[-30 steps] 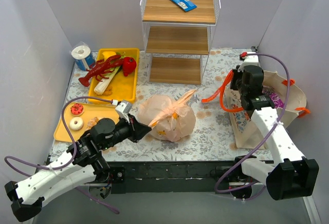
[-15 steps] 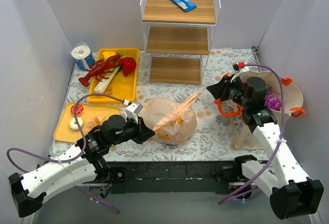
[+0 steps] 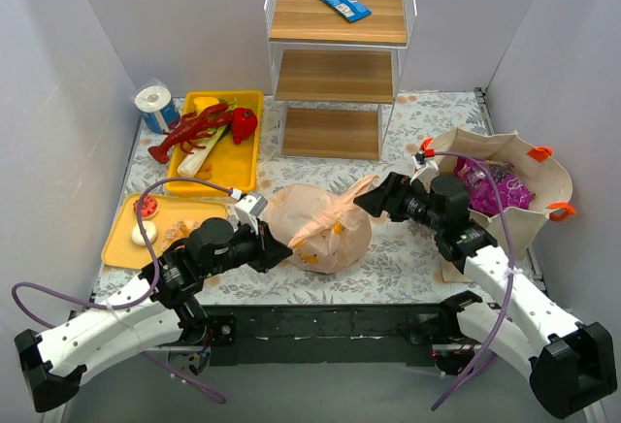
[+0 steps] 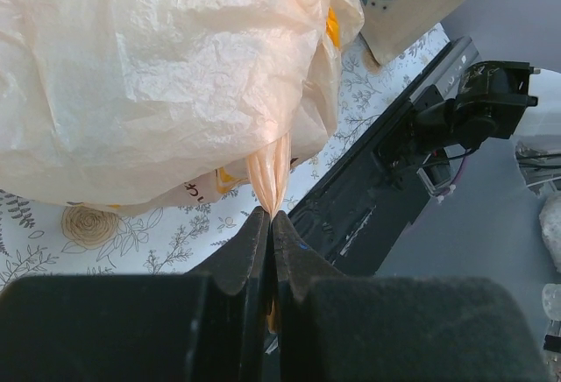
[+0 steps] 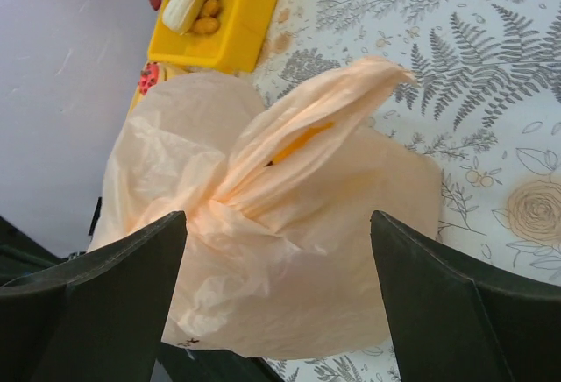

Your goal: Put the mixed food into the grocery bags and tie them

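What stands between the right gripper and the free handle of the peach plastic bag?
Nothing visible: the open right gripper directly faces the raised free handle of the thin peach plastic bag.

Left gripper (image 4: 270,217) clamps a twisted tail of the peach plastic bag (image 4: 158,75); right gripper (image 5: 276,224) is spread wide, both arms reaching inward.

What fills the peach plastic bag (image 3: 315,227) cannot be made out through its film. In the left wrist view the bag runs off the top and left edges, and its pinched strip (image 4: 272,167) is lost between the closed fingers of the left pincer (image 4: 270,217). In the top view the right arm (image 3: 495,273) covers the beige tote (image 3: 539,214) at its lower left, and the purple packet (image 3: 495,188) inside shows only in part. The yellow tray (image 5: 237,14) is cut by the right wrist view's upper edge.
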You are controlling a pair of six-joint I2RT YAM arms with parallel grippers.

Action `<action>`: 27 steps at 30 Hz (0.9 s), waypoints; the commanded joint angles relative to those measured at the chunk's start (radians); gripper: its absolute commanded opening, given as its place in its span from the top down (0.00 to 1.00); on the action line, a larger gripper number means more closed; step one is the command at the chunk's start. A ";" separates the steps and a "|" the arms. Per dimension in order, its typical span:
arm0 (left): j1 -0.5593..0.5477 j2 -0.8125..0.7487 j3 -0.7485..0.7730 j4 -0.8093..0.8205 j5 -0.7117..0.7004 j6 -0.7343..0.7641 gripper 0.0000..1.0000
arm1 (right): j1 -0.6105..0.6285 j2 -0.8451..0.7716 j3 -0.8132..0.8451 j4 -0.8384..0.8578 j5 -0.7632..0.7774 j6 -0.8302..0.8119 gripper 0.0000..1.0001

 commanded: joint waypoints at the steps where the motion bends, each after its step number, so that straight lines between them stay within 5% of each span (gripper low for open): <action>1: 0.006 -0.020 0.008 0.003 0.006 0.016 1.00 | 0.011 -0.015 -0.029 0.139 0.104 0.086 0.07; 13: 0.006 -0.014 0.007 0.006 0.012 0.019 1.00 | 0.050 0.230 -0.028 0.425 0.061 0.152 0.12; 16: 0.006 -0.005 0.007 0.006 0.017 0.021 1.00 | 0.067 0.318 0.001 0.507 -0.014 0.167 0.34; 20: 0.006 0.003 0.014 0.001 0.018 0.026 1.00 | 0.070 0.401 0.052 0.598 -0.082 0.183 0.98; 27: 0.004 -0.172 0.002 0.000 -0.055 0.006 1.00 | 0.070 0.280 0.168 0.352 0.195 -0.066 0.99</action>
